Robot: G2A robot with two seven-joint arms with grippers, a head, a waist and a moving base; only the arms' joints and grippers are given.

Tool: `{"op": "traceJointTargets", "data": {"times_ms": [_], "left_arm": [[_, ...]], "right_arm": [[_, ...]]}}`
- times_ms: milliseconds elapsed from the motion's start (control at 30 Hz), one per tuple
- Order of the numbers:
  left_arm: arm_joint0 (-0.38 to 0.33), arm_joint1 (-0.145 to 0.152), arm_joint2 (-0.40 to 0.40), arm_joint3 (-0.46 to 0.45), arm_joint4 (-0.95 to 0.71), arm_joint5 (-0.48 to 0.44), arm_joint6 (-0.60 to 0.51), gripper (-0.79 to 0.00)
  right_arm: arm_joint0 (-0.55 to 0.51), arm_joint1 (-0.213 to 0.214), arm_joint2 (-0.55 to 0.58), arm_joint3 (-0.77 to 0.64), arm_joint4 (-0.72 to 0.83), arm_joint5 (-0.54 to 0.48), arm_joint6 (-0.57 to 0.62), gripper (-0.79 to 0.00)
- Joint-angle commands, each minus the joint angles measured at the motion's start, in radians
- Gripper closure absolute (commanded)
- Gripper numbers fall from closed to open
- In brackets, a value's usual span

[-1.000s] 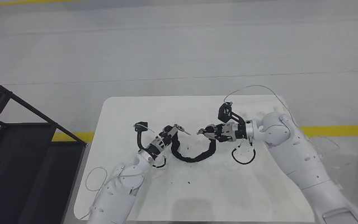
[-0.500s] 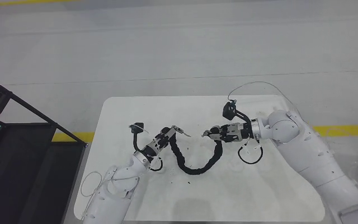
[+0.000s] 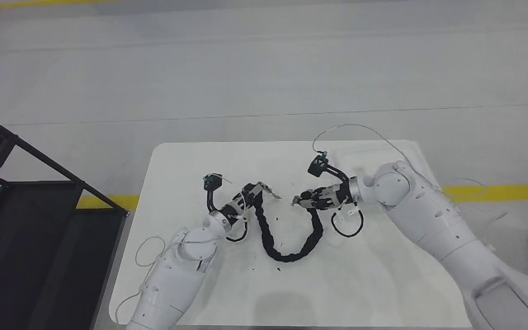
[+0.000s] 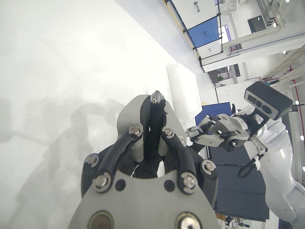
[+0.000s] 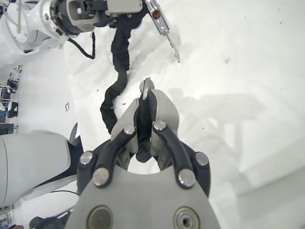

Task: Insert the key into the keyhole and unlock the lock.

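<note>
Left claw (image 3: 252,195) was clamped tight on one end of the lock (image 3: 282,247), the black sleeve squeezed between its fingers (image 4: 133,117). The key (image 5: 166,30) jutted out from that same grip, silver, blade aimed right toward the other claw! Right claw (image 3: 303,199) was pressed together too, pinching the lock's other end, a small metal tip (image 5: 145,88) poking out past its fingertips. Key blade and metal tip sat near each other but apart, a gap of white desk (image 3: 396,280) showing between them. Whether the blade's end touched the desk, I couldn't tell. The lock's middle drooped in a loop toward the near side, lying on the desk between the two arms, around the desk's centre.
</note>
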Motion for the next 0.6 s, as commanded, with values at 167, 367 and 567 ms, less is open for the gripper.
{"op": "traceJointTargets", "data": {"times_ms": [167, 367, 567], "left_arm": [[0.001, -0.001, 0.004, 0.007, 0.024, 0.023, 0.015, -0.363], [0.002, -0.001, 0.009, -0.004, 0.085, 0.088, 0.049, -0.785], [0.035, 0.002, -0.014, -0.080, 0.109, 0.102, 0.091, -0.785]], "right_arm": [[0.041, -0.043, -0.047, 0.090, -0.013, -0.003, -0.024, 0.000], [0.061, -0.067, -0.063, 0.143, -0.016, -0.016, -0.039, 0.000], [0.072, -0.084, -0.073, 0.176, -0.033, -0.018, -0.054, 0.000]]}}
